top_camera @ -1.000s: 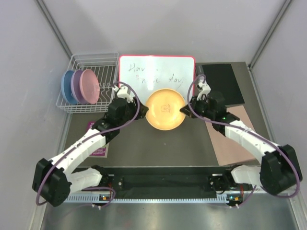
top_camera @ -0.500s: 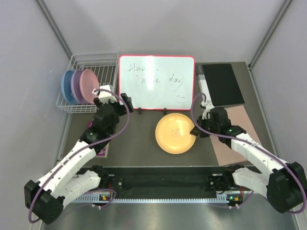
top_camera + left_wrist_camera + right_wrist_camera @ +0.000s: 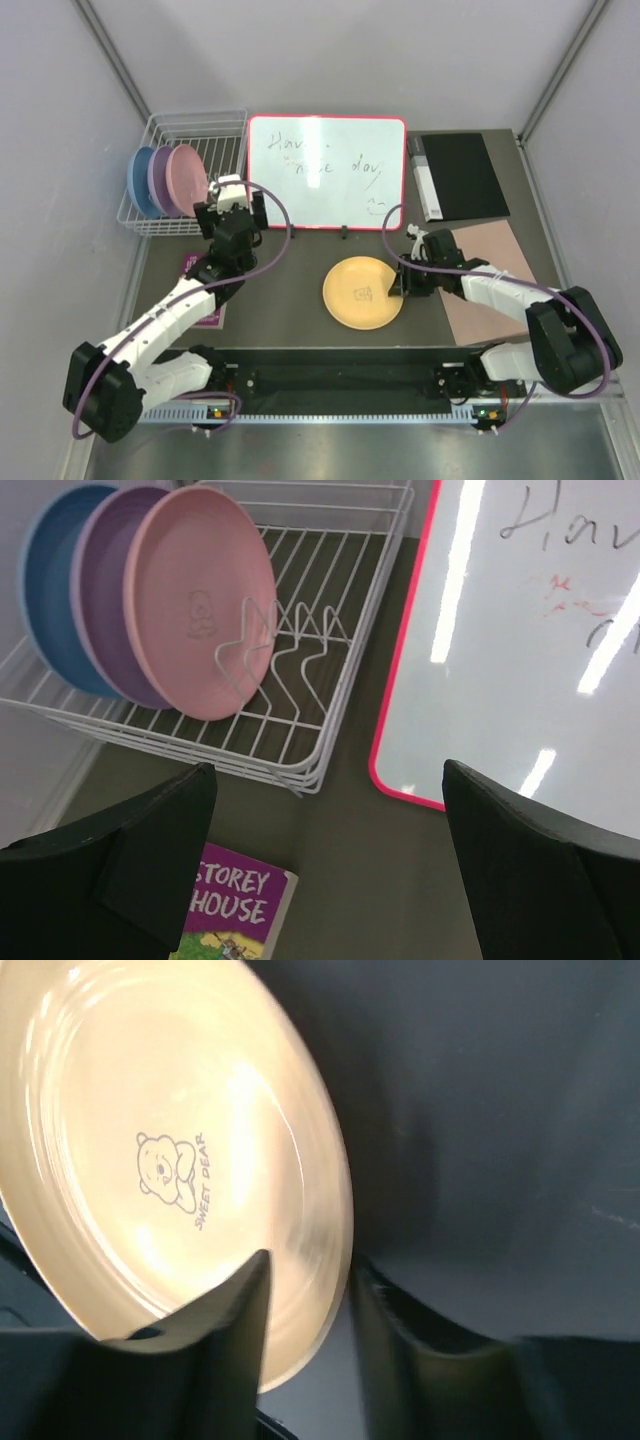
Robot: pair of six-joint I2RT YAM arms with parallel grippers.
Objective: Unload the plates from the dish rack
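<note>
Left wrist view: left hand (image 3: 327, 780) wide open, facing the pink plate (image 3: 200, 610) upright in the dish rack (image 3: 262, 765) — take its rim squarely, clear of the slot wires (image 3: 250, 650). Right hand (image 3: 310, 1260) straddles, loosely parted, the yellow-orange plate (image 3: 150, 1110) on the bench (image 3: 290, 290).

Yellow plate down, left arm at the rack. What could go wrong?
The jaws of the right gripper straddle the rim of the yellow plate; pulling back could drag or flip it. The open left gripper faces the pink plate, close beside the lavender plate; it may catch both or snag the dish rack.
</note>
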